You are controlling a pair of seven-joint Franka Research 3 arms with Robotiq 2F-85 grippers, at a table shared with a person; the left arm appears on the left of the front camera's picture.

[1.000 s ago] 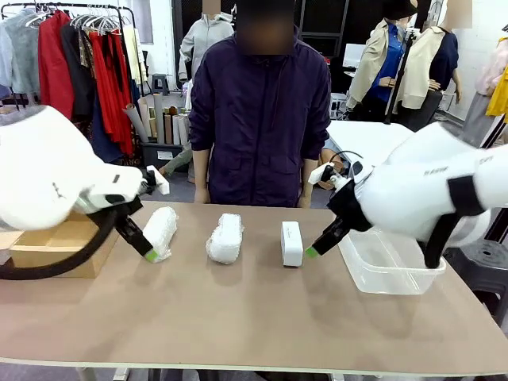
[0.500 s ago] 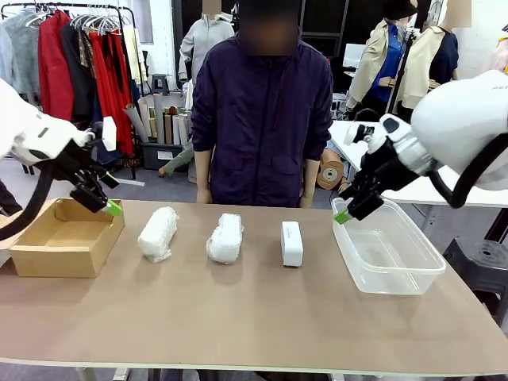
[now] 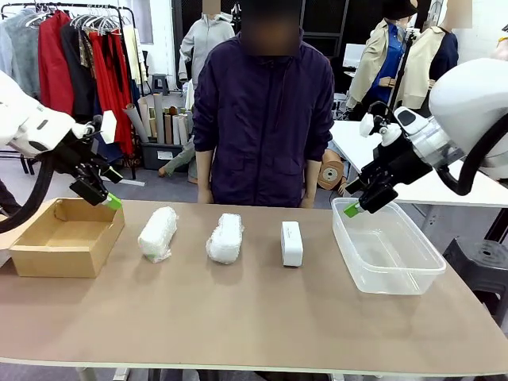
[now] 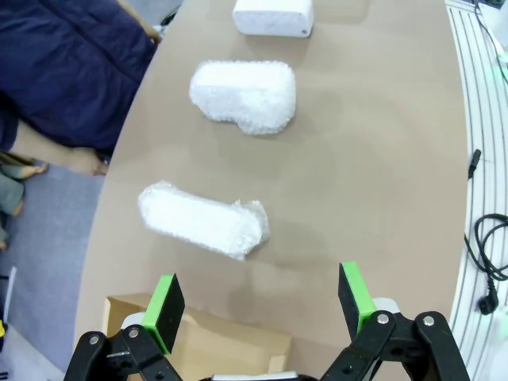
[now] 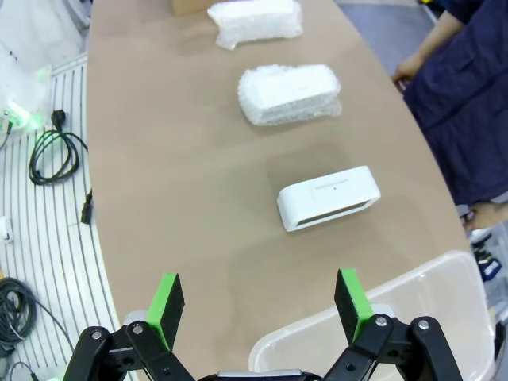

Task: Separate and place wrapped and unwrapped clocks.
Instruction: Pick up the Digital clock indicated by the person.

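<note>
Three white clocks lie in a row along the table's far side. Two are lumpy bundles in crinkly padding: the left one (image 3: 157, 232) (image 4: 202, 219) (image 5: 254, 21) and the middle one (image 3: 225, 237) (image 4: 244, 96) (image 5: 290, 92). To their right stands the smooth unwrapped block (image 3: 291, 243) (image 4: 272, 16) (image 5: 329, 197). My left gripper (image 3: 109, 202) (image 4: 259, 298) hangs open above the cardboard box (image 3: 65, 238), left of the bundles. My right gripper (image 3: 350, 209) (image 5: 256, 298) is open above the far left corner of the clear plastic tub (image 3: 386, 250) (image 5: 397, 317).
A person in a dark jacket (image 3: 264, 119) stands at the table's far side behind the clocks. Cables (image 5: 48, 159) lie on the floor beside the table. The near half of the tabletop (image 3: 254, 317) is bare.
Both arms have pulled up and outward from the row: the left gripper from beside the left bundle to above the box, the right from beside the block to above the tub.
</note>
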